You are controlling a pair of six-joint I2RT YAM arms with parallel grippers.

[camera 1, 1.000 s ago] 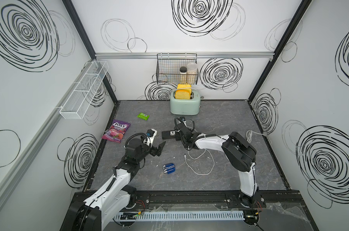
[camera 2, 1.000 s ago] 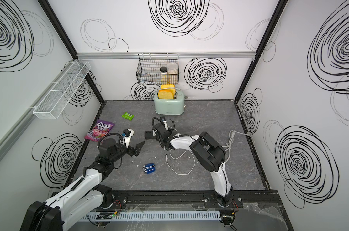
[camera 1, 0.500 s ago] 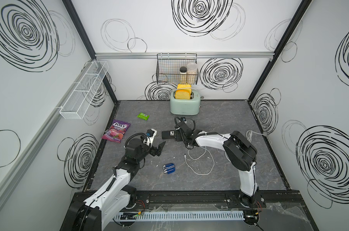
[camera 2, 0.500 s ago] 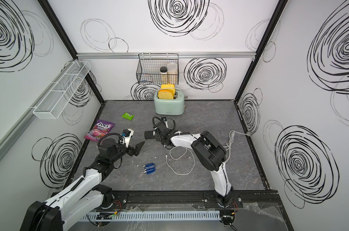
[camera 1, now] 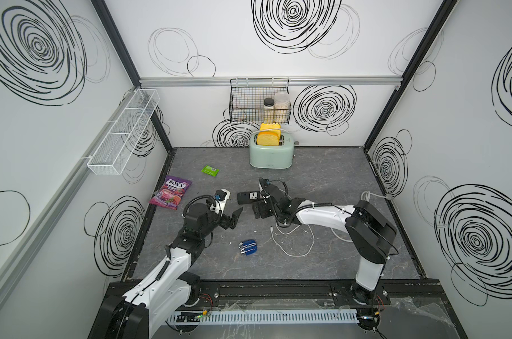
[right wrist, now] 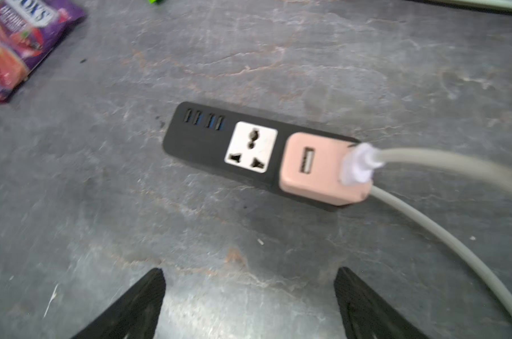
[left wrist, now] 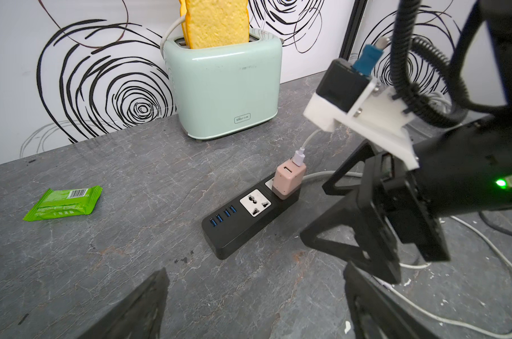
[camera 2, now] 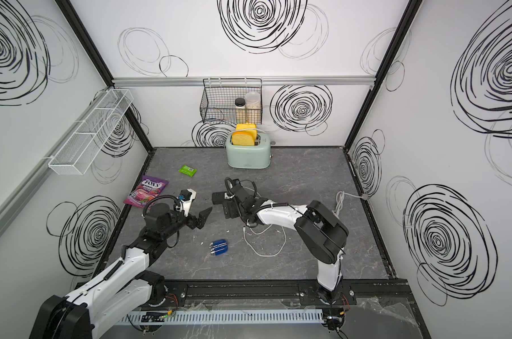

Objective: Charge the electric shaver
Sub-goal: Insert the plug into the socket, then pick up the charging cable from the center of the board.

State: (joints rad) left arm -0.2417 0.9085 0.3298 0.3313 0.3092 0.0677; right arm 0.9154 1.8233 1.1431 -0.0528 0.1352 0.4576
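Little is changed on the table from a second ago. The right gripper (right wrist: pixel 248 273) is now seen with its jaws spread wide and nothing between them, where a second ago they were drawn closer together. The arm itself is drawn back a little toward the front, low over the table (camera 1: pixel 337 176) beside the black power strip (camera 1: pixel 248 197). In the right wrist view the dark fingertips (right wrist: pixel 149 293) are shown well apart, with bare table between them and the strip lying just ahead.

The pinkish adapter (left wrist: pixel 288 179) is seated in the end socket of the strip, and a white USB plug (left wrist: pixel 298 157) is inserted in the adapter. The white cable (camera 1: pixel 293 243) is laid in loose loops on the table under the right arm, its shape unaltered as far as can be told. Its free end is left lying on the table, apart from the shaver.

The left gripper (camera 1: pixel 234 218) is held where it was, above the table to the left of the strip, with its jaws fully parted and empty.

The electric shaver (camera 1: pixel 248 248) is not moved. It is left lying on the table toward the front, between the two arms, well apart from the strip and from both grippers, and it is touched by nothing. The mint toaster (camera 1: pixel 270 157), the purple sweets bag (camera 1: pixel 171 192) and the green packet (camera 1: pixel 210 170) are likewise left in their places.
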